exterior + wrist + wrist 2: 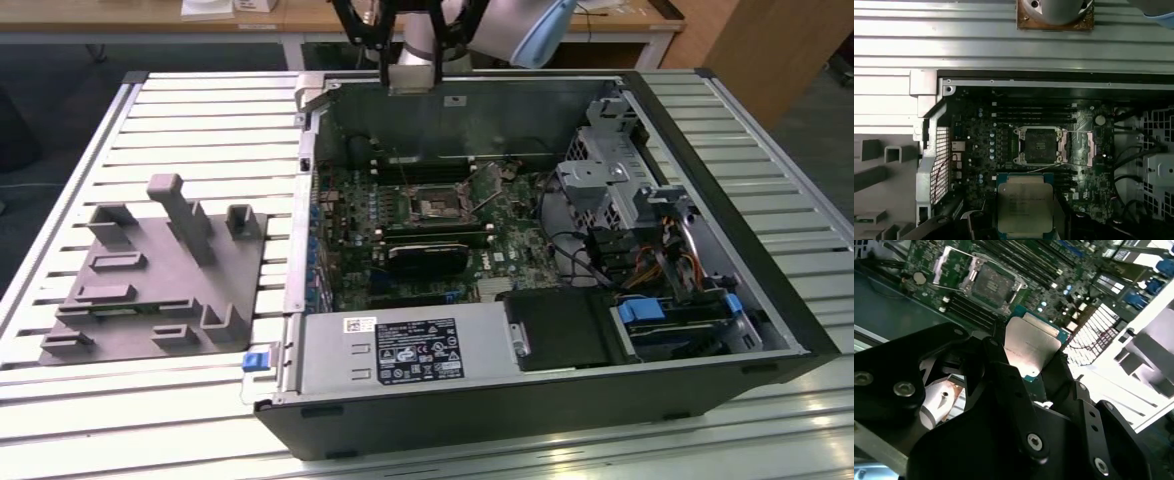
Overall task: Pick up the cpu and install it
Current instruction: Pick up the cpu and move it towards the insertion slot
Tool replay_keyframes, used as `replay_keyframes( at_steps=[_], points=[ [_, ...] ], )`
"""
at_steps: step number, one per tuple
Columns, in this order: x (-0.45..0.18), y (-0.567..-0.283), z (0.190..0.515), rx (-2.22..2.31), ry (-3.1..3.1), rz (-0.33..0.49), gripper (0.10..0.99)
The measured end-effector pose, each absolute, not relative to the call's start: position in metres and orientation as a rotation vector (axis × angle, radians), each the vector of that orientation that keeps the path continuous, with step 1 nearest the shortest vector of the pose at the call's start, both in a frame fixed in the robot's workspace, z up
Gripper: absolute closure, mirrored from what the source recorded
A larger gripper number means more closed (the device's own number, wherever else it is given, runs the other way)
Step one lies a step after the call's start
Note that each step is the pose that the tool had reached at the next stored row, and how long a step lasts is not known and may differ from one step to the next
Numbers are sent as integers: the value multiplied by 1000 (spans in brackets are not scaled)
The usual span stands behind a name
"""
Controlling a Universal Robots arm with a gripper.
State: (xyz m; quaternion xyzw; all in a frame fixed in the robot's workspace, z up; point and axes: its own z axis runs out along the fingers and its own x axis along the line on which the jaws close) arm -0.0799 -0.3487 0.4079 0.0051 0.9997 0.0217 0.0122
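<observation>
Arm [497, 24]: pale grey joint, wrist pointed down over the rim of an open computer case [747, 300].

Gripper [1029, 360]: black, matte, bolted links. The fingers [1004, 385] are closed on the cpu from two opposite sides.

Cpu [1031, 346]: thin flat square with a silvery-grey metal lid on a green edge, held between the fingertips and clear of the board in both wrist views.

Socket [1037, 146]: dark square in a metal frame with its retaining plate swung aside. It sits on the green motherboard [979, 150] beneath the gripper, apart from the cpu.

Tray [147, 285]: grey plastic with upright blocks, outside the case and well apart from the gripper.
</observation>
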Motion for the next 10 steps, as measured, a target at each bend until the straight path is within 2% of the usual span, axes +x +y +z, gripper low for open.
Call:
replay_keyframes(
  at_steps=[10],
  points=[
    [-35,-345,401,16,3116,68,549]
  ],
)
